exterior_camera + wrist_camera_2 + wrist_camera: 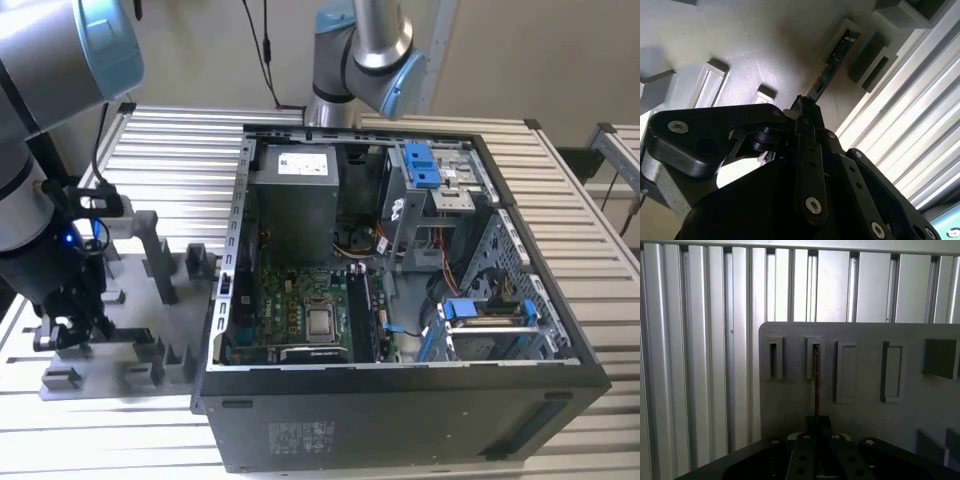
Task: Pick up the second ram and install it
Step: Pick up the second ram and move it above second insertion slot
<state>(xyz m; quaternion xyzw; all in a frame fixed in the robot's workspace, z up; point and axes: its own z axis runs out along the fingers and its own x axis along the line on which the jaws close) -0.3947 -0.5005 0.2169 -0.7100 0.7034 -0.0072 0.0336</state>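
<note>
In the exterior view we see the slatted counter [150, 140] with the open case [400, 420] at the middle and towards the exterior view's right. Its top side is off and the motherboard [300, 310] lies bare. Just beside the case, on the exterior view's left, sits a grey plate [125, 300] of holder blocks. The arm [40, 60] stands over the plate's near left part, with the pincer [70, 335] low among the blocks. Two taller blocks [150, 240] rise between the pincer and the case wall.

The wrist views give us the close work. In the first wrist view the plate [790, 400] ends just past a row of slotted blocks, and bare counter [700, 365] slats run on beyond that edge. The second wrist view shows the plate [765, 45] with open flat room around the stick, and slats alongside.

The pincer [817, 422] is pressed together on one end of the ram [816, 385], which we see edge-on as a thin line. It runs straight out from the fingertips to a slot [815, 357] in one block. Whether that far end sits in the slot or just above it, we cannot tell. In the second wrist view the ram [832, 57] shows its flat side, reaching away from the pincer [802, 107] across the plate.
</note>
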